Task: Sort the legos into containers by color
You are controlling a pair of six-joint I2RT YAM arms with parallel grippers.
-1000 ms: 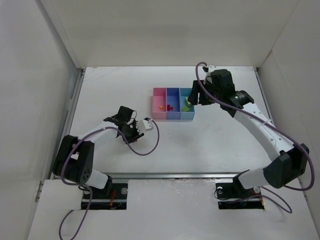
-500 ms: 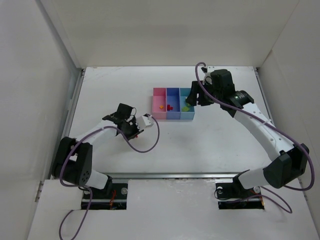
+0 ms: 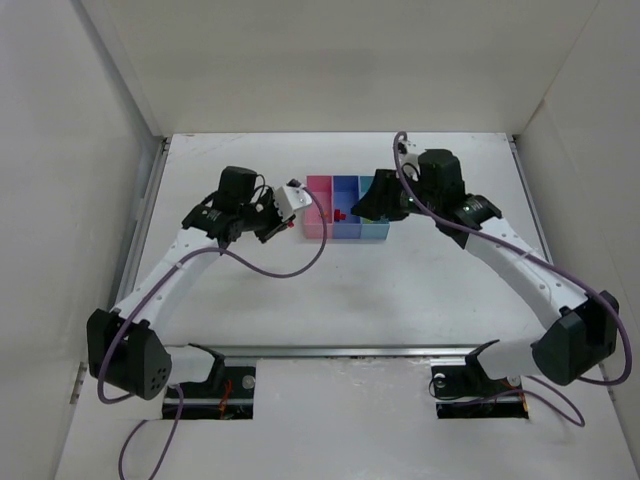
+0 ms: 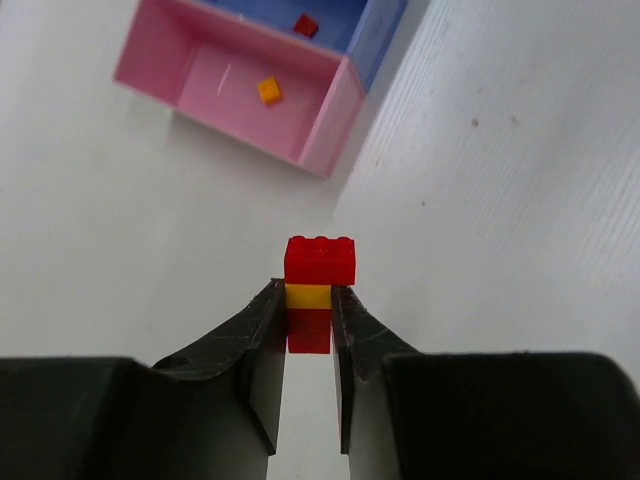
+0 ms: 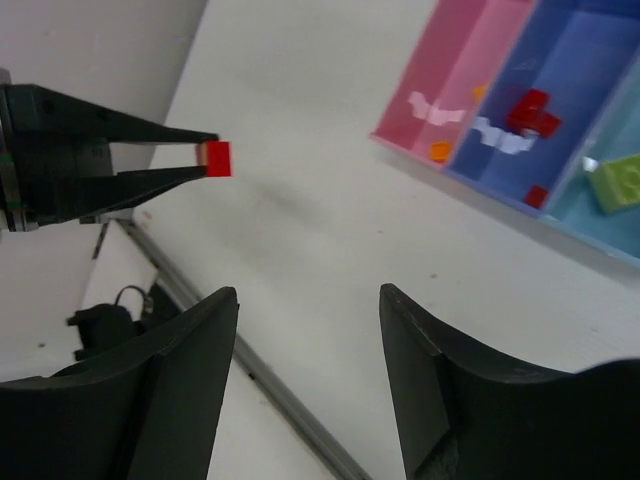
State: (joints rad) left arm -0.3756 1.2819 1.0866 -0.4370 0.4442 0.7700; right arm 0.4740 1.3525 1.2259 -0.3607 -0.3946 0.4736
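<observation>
Near the pink bin (image 4: 335, 115), the left gripper (image 4: 308, 300) pinches a red-and-yellow brick stack (image 4: 319, 262) by its lower sides. The stack is probably light, rigid, slick and liable to pivot. The right gripper (image 5: 307, 295) hangs agape, empty.

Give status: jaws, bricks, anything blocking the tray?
Left jaws shut on red-yellow-red brick stack, just short of pink bin. Right jaws open, empty, at cyan bin. Orange brick in pink, red bricks in blue bin. Path looks clear.
</observation>
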